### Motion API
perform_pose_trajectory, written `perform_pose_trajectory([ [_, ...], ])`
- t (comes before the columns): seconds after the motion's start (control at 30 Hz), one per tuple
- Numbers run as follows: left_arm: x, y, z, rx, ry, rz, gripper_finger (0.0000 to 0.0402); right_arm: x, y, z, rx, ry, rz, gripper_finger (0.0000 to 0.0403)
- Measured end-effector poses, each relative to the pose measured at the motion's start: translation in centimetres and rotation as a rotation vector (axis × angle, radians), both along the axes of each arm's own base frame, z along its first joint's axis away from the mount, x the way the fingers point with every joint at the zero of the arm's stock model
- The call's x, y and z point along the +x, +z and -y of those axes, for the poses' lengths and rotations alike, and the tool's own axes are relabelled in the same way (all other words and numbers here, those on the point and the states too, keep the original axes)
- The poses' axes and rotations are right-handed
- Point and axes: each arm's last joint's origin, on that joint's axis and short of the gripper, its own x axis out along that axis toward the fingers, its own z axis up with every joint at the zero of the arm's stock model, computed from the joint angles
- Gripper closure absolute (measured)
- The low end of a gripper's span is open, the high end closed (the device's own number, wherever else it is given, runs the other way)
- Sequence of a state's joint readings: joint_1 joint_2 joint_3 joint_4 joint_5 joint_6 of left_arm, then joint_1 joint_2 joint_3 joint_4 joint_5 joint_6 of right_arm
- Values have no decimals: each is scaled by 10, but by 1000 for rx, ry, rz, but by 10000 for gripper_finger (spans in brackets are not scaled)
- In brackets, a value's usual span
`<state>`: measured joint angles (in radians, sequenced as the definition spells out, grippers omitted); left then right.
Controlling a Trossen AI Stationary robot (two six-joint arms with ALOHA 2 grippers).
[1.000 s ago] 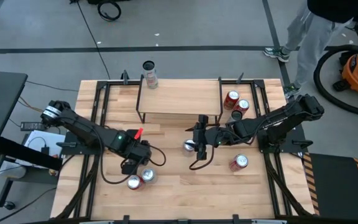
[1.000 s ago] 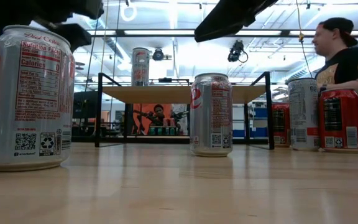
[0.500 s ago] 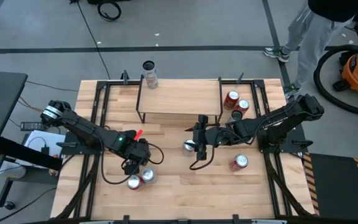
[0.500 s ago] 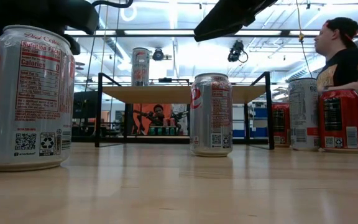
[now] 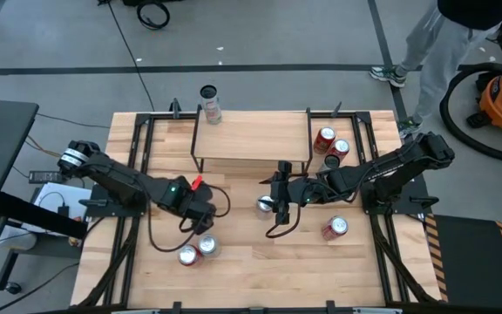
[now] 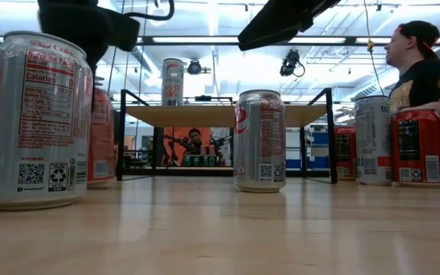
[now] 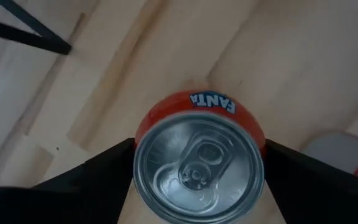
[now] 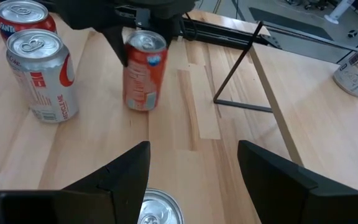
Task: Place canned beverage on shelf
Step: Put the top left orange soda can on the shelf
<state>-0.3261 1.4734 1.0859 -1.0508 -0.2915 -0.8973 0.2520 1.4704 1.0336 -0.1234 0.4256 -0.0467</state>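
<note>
Left side first: the left gripper (image 5: pixel 200 222) is low over the pale wooden plank table (image 5: pixel 251 279), just in front of the shelf's left end; its fingers are pressed against both sides of an orange Fanta aluminium can (image 7: pixel 199 163), so it's clamped on that can near the top; can't tell whether the can's base is on the wood or just off it. Closer to the front edge, a silver Diet Coke can (image 5: pixel 187 255) and another orange-red soda can (image 5: pixel 206 247) stand touching each other, upright, nobody on them.

Middle: the low light-wood shelf on thin black metal legs (image 5: pixel 251 144) sits toward the back of the table; only one thing is on it, a tall pale printed can (image 5: pixel 209 105) standing upright at its far left corner.

Just in front of the shelf's right half, the right gripper (image 5: pixel 279 202) hangs with its fingers spread apart, holding nothing; a silver can with red lettering (image 5: pixel 266 205) stands right below it.

Further right, two red cans (image 5: pixel 331 144) stand together just off the shelf's right end; one more red can (image 5: pixel 335 228) stands alone nearer the front.

Far right, a person in grey trousers (image 5: pixel 438 44) stands on the floor beyond the table corner.
</note>
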Motion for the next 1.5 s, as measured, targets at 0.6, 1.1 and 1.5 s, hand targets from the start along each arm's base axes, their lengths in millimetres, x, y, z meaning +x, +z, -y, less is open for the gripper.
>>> perform_pose_trajectory([
  [0.6,9,18,-4,-26,-378,-44,47,0,0,0,0,1,5,151],
  [1.1,5,16,-4,95,-944,-185,47,1,1,0,-2,4,14,151],
  [1.5,6,16,-3,80,-916,-175,47,1,1,0,5,5,16,151],
])
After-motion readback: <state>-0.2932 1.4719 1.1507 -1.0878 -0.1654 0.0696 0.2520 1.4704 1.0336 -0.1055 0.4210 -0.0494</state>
